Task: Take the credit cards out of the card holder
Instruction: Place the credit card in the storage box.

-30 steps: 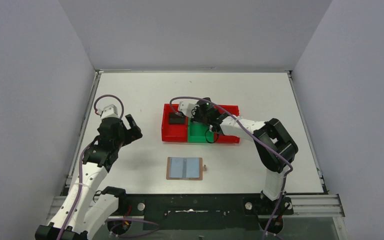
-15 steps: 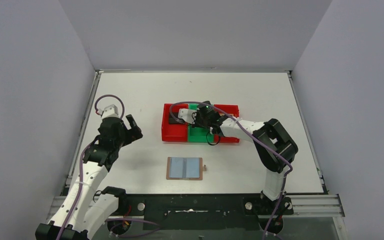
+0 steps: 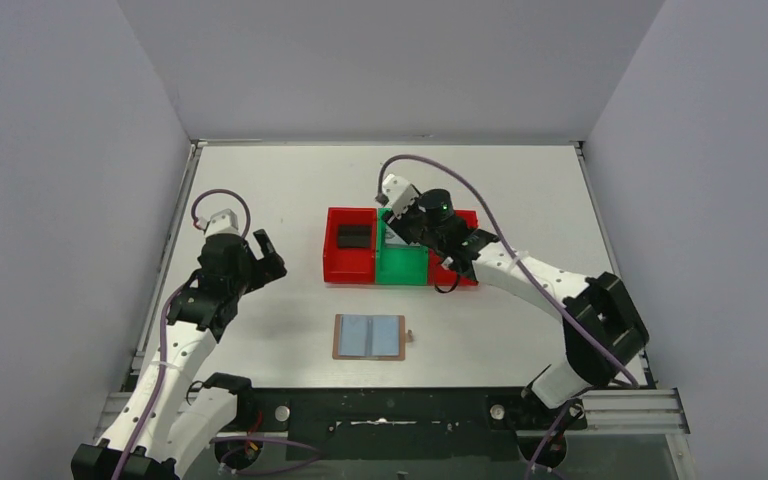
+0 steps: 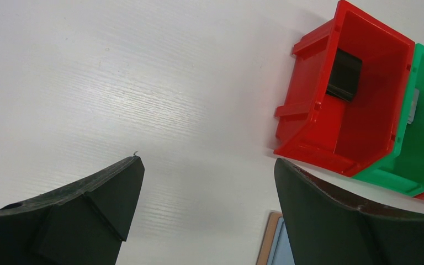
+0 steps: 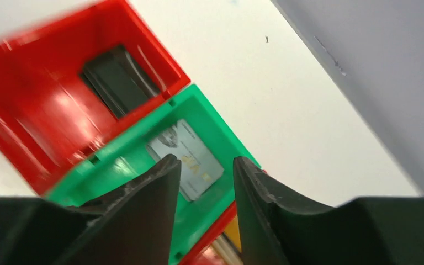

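**Operator:** Report the near edge of the bench first.

**Technician:** The card holder (image 3: 368,336) lies opened flat on the bench (image 3: 260,180), nearest the arm bases. Its grey-blue lining faces up inside a tan border, and the snap tab points right. Neither arm touches it.

**Operator:** Left arm status?

**Technician:** The left hand (image 4: 208,165) hovers over bare bench, left of the card holder and a little beyond it, well apart from it. Its jaws stand wide with nothing between them.

**Operator:** Proceed to the bins.

**Technician:** Three bins stand in a row beyond the card holder, side against side: left red bin (image 3: 335,265), green bin (image 3: 405,272), right red bin (image 3: 468,216). A black card (image 3: 354,237) lies flat in the left red bin. A silver-grey card (image 5: 193,149) lies flat on the floor of the green bin, toward its far end. The right arm hides most of the right red bin. The right wrist view shows a yellowish strip inside it, too little to identify.

**Operator:** Right arm status?

**Technician:** The right hand (image 5: 204,163) is above the far part of the green bin, over the silver-grey card. Its jaws stand narrowly apart. The card shows through the gap, lying on the bin floor and not gripped. Whether a fingertip touches it cannot be told.
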